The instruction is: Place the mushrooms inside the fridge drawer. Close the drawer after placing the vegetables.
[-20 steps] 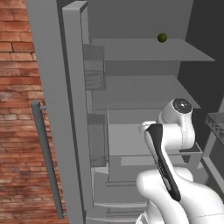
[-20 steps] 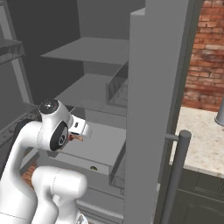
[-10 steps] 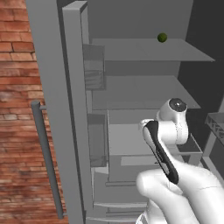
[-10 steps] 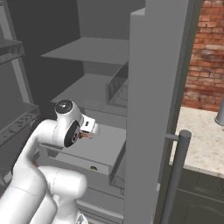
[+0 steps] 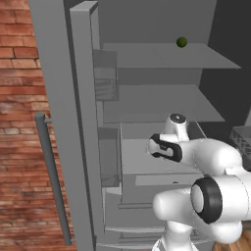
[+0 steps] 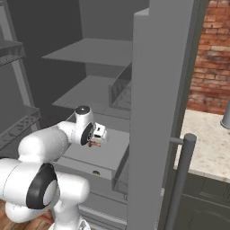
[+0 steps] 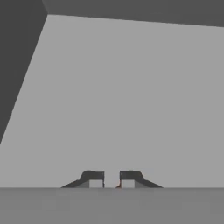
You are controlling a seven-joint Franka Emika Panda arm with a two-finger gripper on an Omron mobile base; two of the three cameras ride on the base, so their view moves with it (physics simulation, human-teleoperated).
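Observation:
The fridge drawer stands pulled out below the shelves, a pale grey box with a flat front, also visible past my arm. My gripper hangs over its open top, pointing down, shut on the reddish-brown mushroom. In the hand view the gripper has its two tips close together over the drawer's plain grey floor, with a sliver of red mushroom between them. The dark olive-brown mushroom is out of view.
A small green ball lies on the top shelf. Ribbed door bins hang on the open left door, whose handle faces me. The right door with its handle stands close beside the drawer. A wire rack lies left.
The arm has swung forward and folded down, carrying the gripper and the reddish-brown mushroom from in front of the drawer to over its open inside.

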